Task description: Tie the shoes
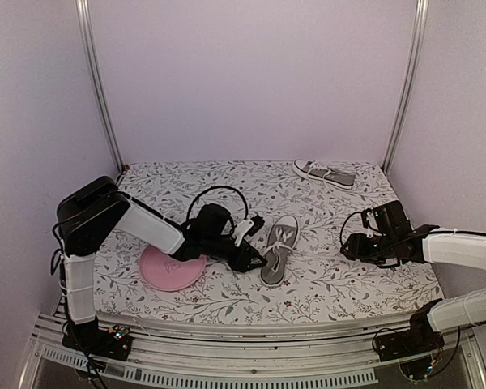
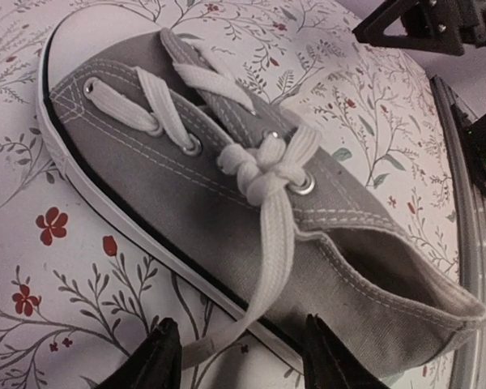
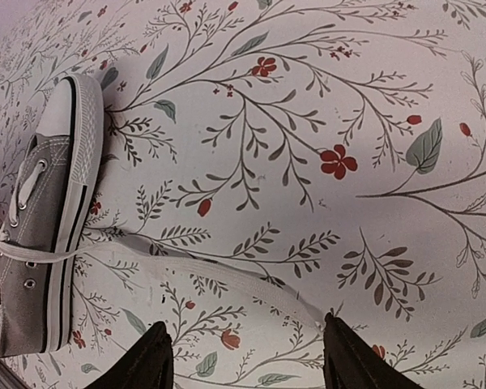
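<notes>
Pink plate (image 1: 172, 269) sits front left on the floral cloth (image 1: 348, 284).
Left gripper (image 2: 239, 356): jaws apart, nothing clamped; one lace (image 2: 277, 243) end lies loose between them.
Near shoe (image 1: 279, 247): mid-table, just right of that gripper, laces knotted.
Right gripper (image 3: 247, 356): jaws apart, the other lace end on the cloth between them.
Second shoe (image 1: 324, 173): back right.

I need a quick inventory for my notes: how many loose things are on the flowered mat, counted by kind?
Grey sneakers: 2 (near sneaker mid-mat, far sneaker at the back edge)
Pink plate: 1
Total: 3
</notes>
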Controlling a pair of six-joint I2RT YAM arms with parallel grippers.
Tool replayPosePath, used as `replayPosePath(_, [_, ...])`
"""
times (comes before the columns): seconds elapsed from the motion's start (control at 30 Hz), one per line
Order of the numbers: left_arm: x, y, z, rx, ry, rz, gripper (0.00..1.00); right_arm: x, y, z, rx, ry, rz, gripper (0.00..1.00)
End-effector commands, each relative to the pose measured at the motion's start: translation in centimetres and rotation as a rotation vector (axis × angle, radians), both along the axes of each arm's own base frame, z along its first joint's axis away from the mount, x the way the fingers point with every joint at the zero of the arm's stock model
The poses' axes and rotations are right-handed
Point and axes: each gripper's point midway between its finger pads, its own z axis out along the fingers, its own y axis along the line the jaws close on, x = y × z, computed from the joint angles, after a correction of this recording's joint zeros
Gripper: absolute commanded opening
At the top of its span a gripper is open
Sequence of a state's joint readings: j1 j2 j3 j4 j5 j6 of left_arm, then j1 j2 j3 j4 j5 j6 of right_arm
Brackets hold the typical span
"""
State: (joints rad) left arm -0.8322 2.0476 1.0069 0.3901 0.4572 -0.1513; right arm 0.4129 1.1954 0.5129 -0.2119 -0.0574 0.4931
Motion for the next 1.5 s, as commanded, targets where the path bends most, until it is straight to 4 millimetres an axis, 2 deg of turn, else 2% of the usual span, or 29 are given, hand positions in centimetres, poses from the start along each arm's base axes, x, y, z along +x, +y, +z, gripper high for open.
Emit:
replayPosePath(0.0, [0.7,-0.6,-0.2,0.004,-0.017,0.01,0.48,0.3,0.0,-0.3,-0.012,0.009,-0.02,0.64])
replayPosePath(0.1, [1.2,-0.6,-0.5,0.011,-0.025,0.026,0.45,0.2,-0.5,-0.9,-0.032,0.033,-0.041,0.63])
replayPosePath(0.2, [1.4,-0.7,-0.3,0.009,-0.031,0.03,0.36,0.0,-1.1,-1.4,-0.071,0.059,-0.065,0.62])
replayPosePath(0.33, [1.8,-0.4,0.8,-0.005,-0.057,0.067,0.11,-0.3,-1.0,-1.8,-0.123,0.08,-0.059,0.62])
replayPosePath(0.43, [2.2,-0.1,2.9,-0.046,-0.088,0.11,0.02,-0.2,-0.9,-2.3,-0.149,0.092,-0.048,0.63])
replayPosePath(0.53, [1.9,-0.4,4.3,-0.096,-0.071,0.108,0.0,0.2,-0.2,-2.4,-0.156,0.085,-0.004,0.64])
replayPosePath(0.57, [1.9,-0.6,5.9,-0.133,-0.074,0.103,0.0,0.4,0.0,-2.4,-0.159,0.082,0.006,0.64])
replayPosePath(0.63, [1.5,-1.1,7.1,-0.175,-0.056,0.094,0.0,0.6,0.1,-2.8,-0.18,0.088,0.023,0.64])
replayPosePath(0.9, [0.9,-2.3,7.7,-0.213,-0.033,0.069,0.0,0.6,0.2,-4.5,-0.234,0.129,0.034,0.6])
replayPosePath(1.03, [1.1,-2.8,8.6,-0.23,-0.039,0.065,0.0,0.0,0.3,-5.3,-0.265,0.157,0.033,0.5])
replayPosePath(1.13, [1.3,-3.3,7.3,-0.219,-0.008,0.063,0.0,-0.6,0.6,-5.6,-0.311,0.166,0.037,0.38])
replayPosePath(1.23, [1.4,-3.9,7.5,-0.228,-0.002,0.062,0.0,-1.1,1.0,-5.8,-0.353,0.169,0.042,0.23])
replayPosePath(1.3, [1.5,-4.2,7.5,-0.23,0.004,0.063,0.0,-1.3,0.8,-5.9,-0.386,0.166,0.026,0.07])
replayPosePath(1.33, [1.4,-4.3,7.4,-0.229,0.009,0.064,0.0,-1.2,0.5,-5.7,-0.398,0.162,0.008,0.03])
replayPosePath(1.4, [1.3,-4.3,7.2,-0.229,0.015,0.067,0.0,-0.9,0.1,-5.2,-0.407,0.14,-0.034,0.02])
replayPosePath(1.47, [1.1,-4.3,7.0,-0.226,0.02,0.065,0.0,0.2,0.2,-3.8,-0.387,0.089,-0.068,0.02])
